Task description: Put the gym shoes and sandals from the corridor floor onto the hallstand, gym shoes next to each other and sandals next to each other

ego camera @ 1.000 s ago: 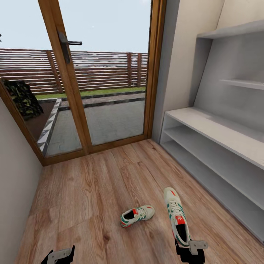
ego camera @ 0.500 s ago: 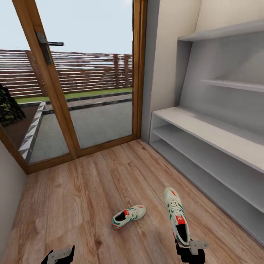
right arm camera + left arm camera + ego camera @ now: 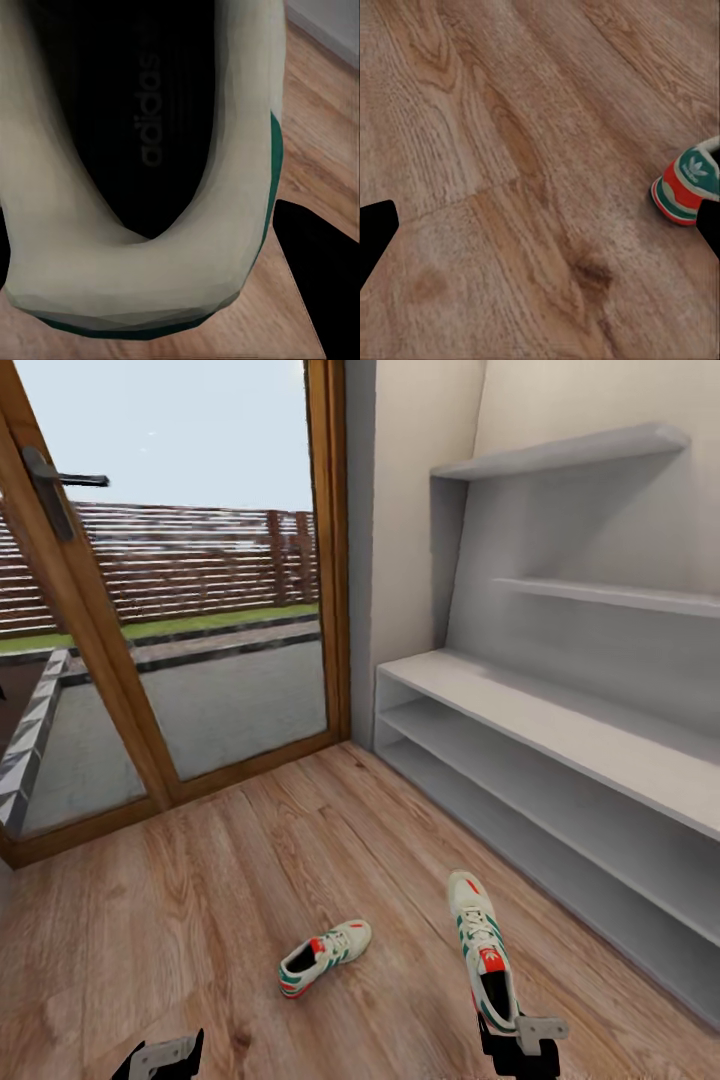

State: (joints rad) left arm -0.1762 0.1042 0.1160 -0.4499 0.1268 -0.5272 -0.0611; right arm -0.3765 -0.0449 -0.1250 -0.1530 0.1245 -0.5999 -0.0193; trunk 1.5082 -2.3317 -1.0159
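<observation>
We see our right gripper [image 3: 512, 1032] clamped on one gym shoe [image 3: 482, 948] above the corridor floor [image 3: 200, 900], the other shoe [image 3: 323, 957] lying mid-floor, our left gripper [image 3: 160, 1057] spread apart.

1. The word "adidas" runs in grey letters along the dark insole of the held gym shoe [image 3: 150, 112].
2. A white trefoil logo marks the green heel tab of the other gym shoe [image 3: 690, 184]; its lettering is unreadable.
</observation>
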